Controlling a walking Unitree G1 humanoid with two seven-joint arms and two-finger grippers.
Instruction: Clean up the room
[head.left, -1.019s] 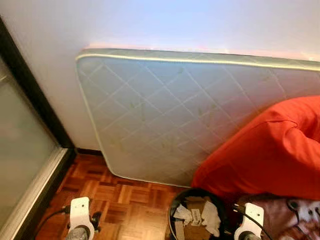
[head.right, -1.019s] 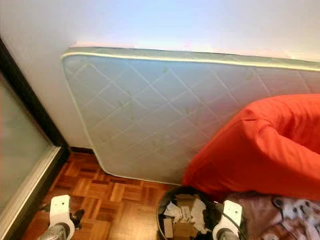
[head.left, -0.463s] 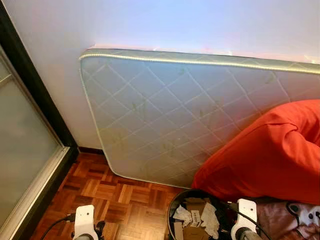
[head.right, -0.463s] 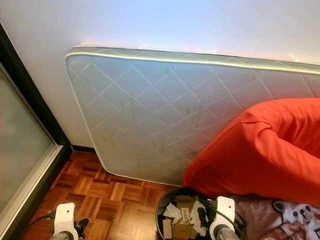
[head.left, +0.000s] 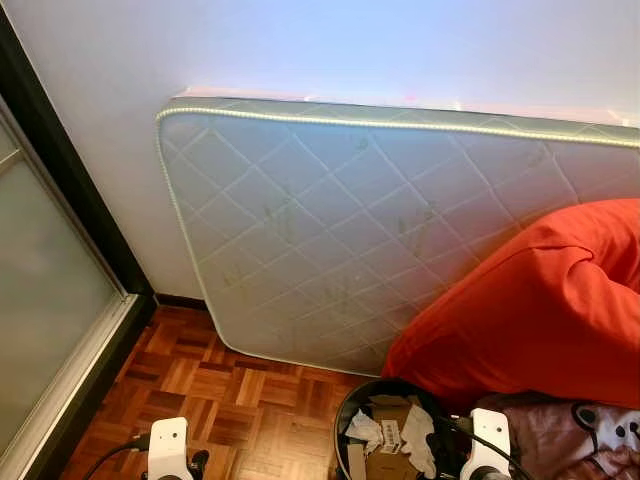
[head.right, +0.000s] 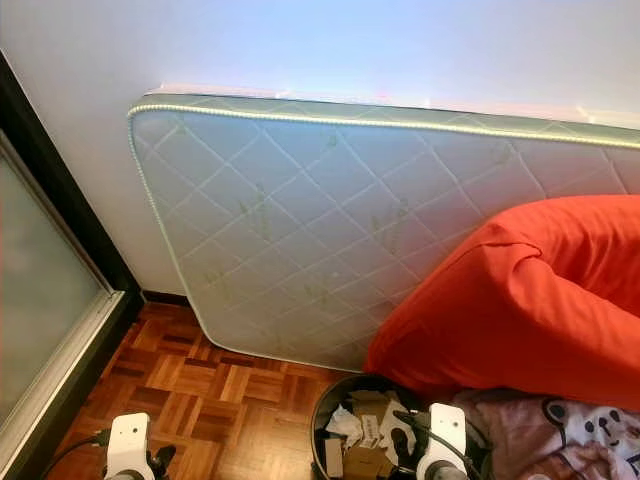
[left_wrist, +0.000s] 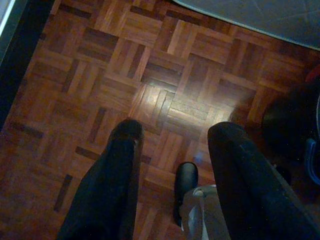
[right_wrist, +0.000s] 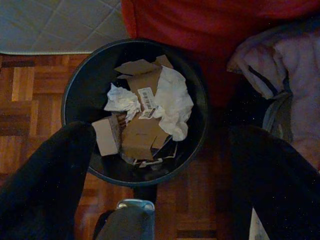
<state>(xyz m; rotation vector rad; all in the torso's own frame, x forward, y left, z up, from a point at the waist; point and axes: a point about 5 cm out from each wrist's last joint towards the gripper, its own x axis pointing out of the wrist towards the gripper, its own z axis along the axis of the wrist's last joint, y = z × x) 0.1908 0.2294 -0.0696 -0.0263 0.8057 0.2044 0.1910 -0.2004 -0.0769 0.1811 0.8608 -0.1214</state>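
**Black round bin of crumpled paper and cardboard directly under the right end effector**

Black round plastic waste bin (right_wrist: 135, 107), packed with white crumpled paper (right_wrist: 172, 107) and torn brown cardboard scraps (right_wrist: 140, 137), sits on the reddish parquet floor (left_wrist: 150, 75) straight ahead of and below the right end effector (right_wrist: 162, 165), framed between its two black fingers (right_wrist: 47, 180). Fingers spread wide, nothing held. Round rim, so no long axis to line up with; approach from above works from any side. Clearly the nearer arm: in the head views the right wrist housing (head.left: 488, 440) overlaps the bin's far-right edge, while the left end effector (left_wrist: 172, 170) hangs well apart to the bin's left, over bare floor, likewise spread wide and empty, with only a dark curve of the bin at the margin of its wrist view.

Just beyond the bin from the right end effector: bulky orange-red fabric cushion (head.left: 540, 310) leaning on a pale quilted mattress (head.left: 330, 230) propped against the white wall (head.left: 320, 45); pinkish printed cloth (right_wrist: 287, 70) beside the bin on the cushion side.

Against the earlier frames: whole scene shifted slightly, so mostly camera motion; both wrist housings lower in the picture, and the right one now closer over the bin's contents. Bin, cushion and mattress unmoved relative to one another.
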